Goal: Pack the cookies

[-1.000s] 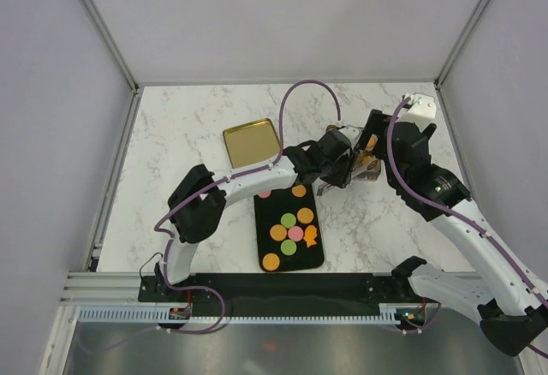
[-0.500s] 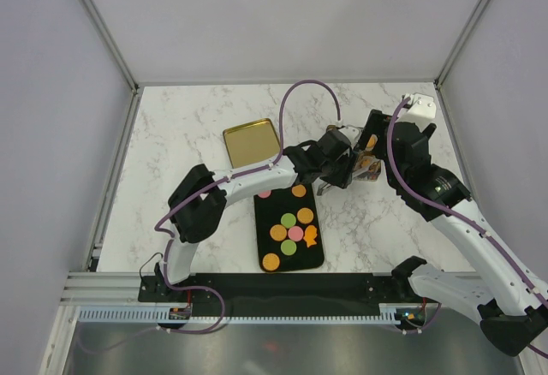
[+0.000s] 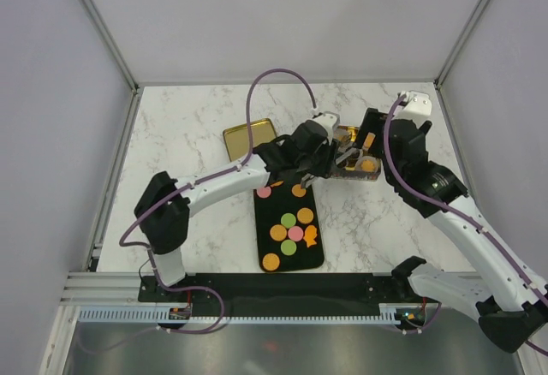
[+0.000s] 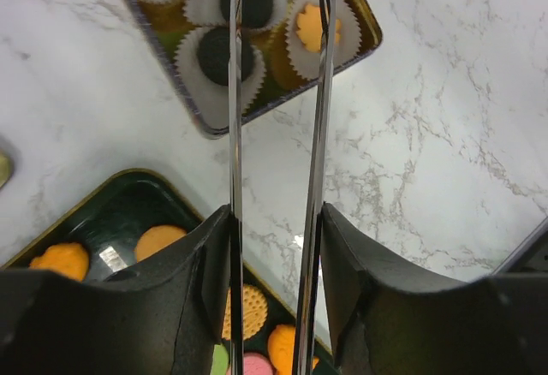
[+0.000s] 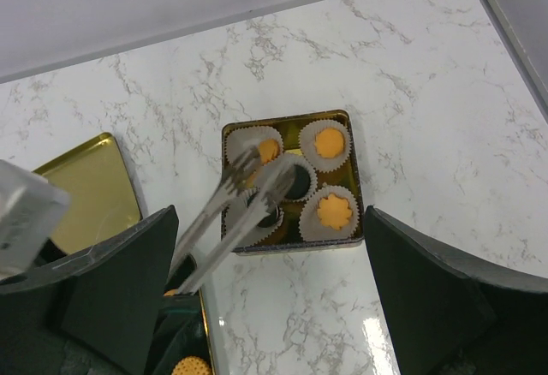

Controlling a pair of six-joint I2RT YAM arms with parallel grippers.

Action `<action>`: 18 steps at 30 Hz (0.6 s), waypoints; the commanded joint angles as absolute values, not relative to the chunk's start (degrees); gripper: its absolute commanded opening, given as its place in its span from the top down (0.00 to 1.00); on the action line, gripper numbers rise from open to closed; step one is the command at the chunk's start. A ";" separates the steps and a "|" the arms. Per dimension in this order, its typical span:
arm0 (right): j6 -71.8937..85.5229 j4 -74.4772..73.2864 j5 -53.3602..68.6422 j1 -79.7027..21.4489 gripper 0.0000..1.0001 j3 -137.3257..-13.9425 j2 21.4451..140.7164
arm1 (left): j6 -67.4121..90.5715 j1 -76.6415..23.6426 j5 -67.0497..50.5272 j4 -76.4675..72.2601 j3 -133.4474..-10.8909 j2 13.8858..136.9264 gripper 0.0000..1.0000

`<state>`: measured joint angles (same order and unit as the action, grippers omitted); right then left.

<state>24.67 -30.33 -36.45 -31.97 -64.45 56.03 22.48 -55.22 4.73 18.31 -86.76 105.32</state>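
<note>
From above we see loose cookies (image 3: 295, 233) on the black tray (image 3: 315, 258), and more sitting in paper cups (image 4: 195, 74) inside the tin (image 5: 355, 178), the left pincer (image 4: 276, 247) clamping tongs (image 4: 235, 92) over them, and the right pincer (image 5: 270, 285) gaping empty above.

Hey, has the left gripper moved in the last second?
Yes. The left gripper, holding tongs, has shifted left and toward the table's far side, judged against the black tray.
</note>
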 commanded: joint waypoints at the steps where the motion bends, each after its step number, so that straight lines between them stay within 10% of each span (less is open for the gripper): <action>1: 24.26 -27.69 -33.32 -31.73 0.02 -67.41 58.00 | 23.90 -52.74 10.00 14.24 -81.59 97.92 0.50; 18: 21.18 -19.16 -13.46 -31.82 0.02 -75.84 83.13 | 45.17 -17.07 21.36 15.65 -47.20 74.00 0.46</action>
